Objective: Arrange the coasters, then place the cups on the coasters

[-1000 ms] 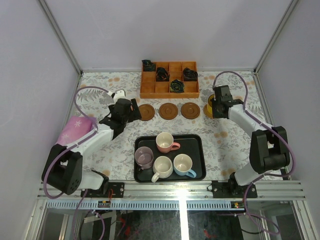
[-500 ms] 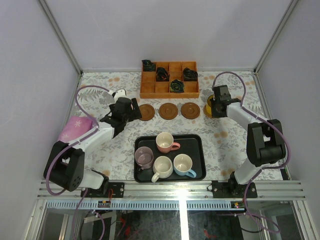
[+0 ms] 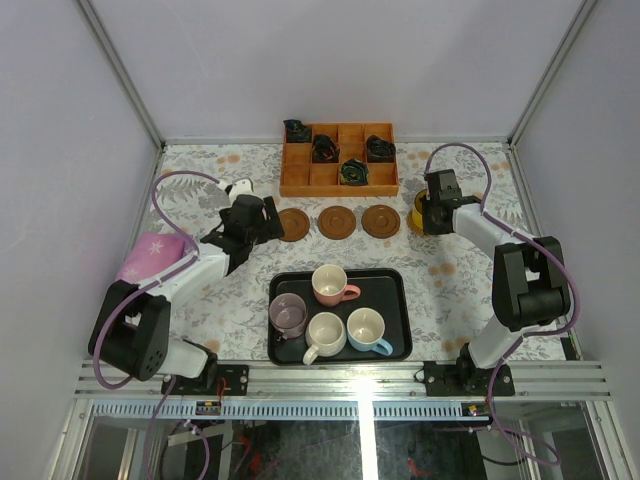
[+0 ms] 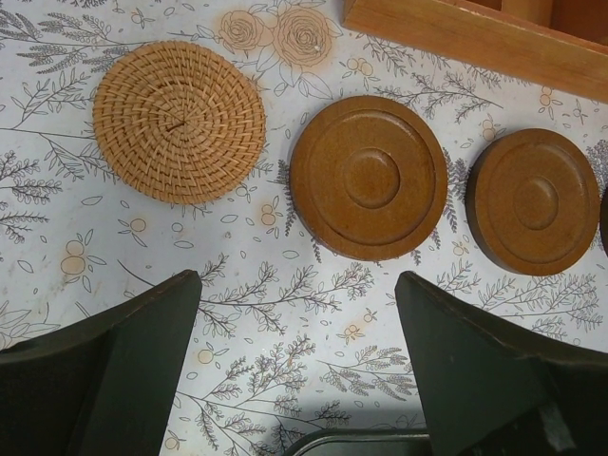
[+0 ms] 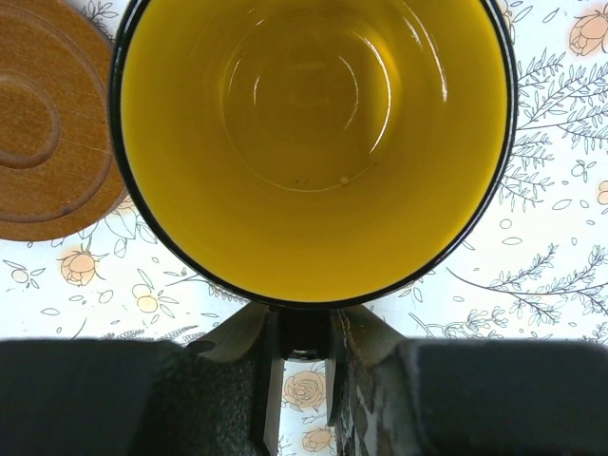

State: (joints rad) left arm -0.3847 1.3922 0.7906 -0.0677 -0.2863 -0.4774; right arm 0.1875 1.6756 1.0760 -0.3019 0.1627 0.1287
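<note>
my right claw (image 5: 304, 332) is pinching the yellow cup (image 5: 313, 142) by the handle, one finger pressed on each side of it. the cup is just off the right end of the wooden box (image 3: 339, 158) and a little nearer to me than the box, close beside the right brown coaster (image 3: 381, 220). i can't tell whether the cup rests on the bench (image 3: 450, 270) or is lifted off it.

my left claw (image 4: 294, 285) is spread wide with nothing between its fingers. it hangs over the bench off the near left corner of the box. ahead of it lie a woven coaster (image 4: 179, 122) and, next to that, the left brown coaster (image 4: 369, 178), close but not touching. with the middle brown coaster (image 4: 535, 201), the brown ones form a spaced row along the near side of the box.

further toward me from the box sits the black tray (image 3: 398, 285). it holds the pink cup (image 3: 330, 284), mauve cup (image 3: 288, 314), white cup (image 3: 325, 333) and blue cup (image 3: 366, 328), all upright. a pink bundle (image 3: 150, 255) lies well off to the left of the box.
</note>
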